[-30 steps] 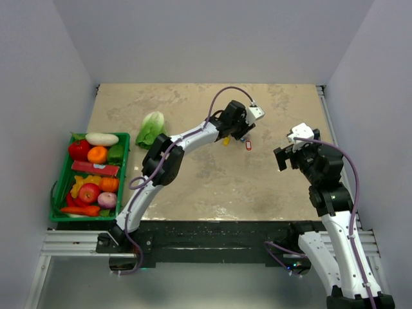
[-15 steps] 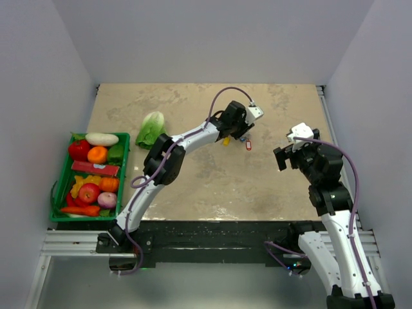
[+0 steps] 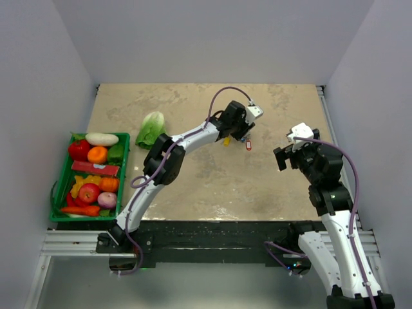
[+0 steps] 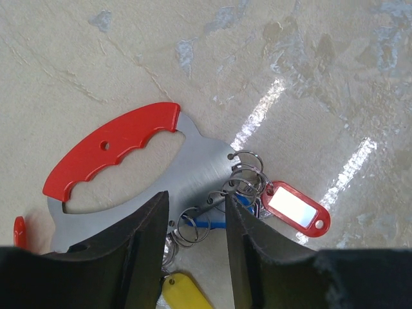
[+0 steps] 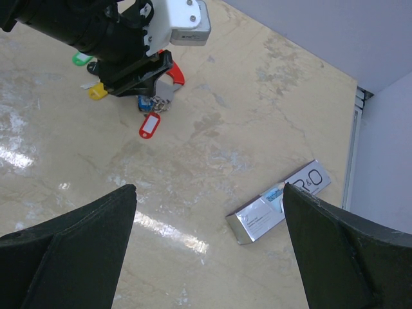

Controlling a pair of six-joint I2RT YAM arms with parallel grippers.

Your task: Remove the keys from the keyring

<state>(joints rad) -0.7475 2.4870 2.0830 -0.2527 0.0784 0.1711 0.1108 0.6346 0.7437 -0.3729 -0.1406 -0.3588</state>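
Note:
The keyring's silver rings [image 4: 248,174] and short chain lie on the table against a flat metal fob with a red grip [image 4: 116,151]. Coloured key tags hang off them: red [image 4: 293,207], blue [image 4: 206,223] and yellow [image 4: 187,293]. My left gripper [image 4: 195,215] hovers low over the bunch. Its jaws stand partly apart, with one ring and the chain between them and small gaps at the sides. From above, the left gripper [image 3: 243,132] covers most of the bunch; only the red tag [image 3: 248,145], yellow tag [image 3: 226,141] and a bit of the blue tag show. My right gripper [image 5: 209,193] is wide open and holds nothing, off to the right.
A silver toothpaste box [image 5: 277,209] lies on the table beyond my right gripper. A green basket [image 3: 61,187] of toy fruit and vegetables sits at the left edge, with a lettuce [image 3: 150,129] beside it. Walls close in on three sides.

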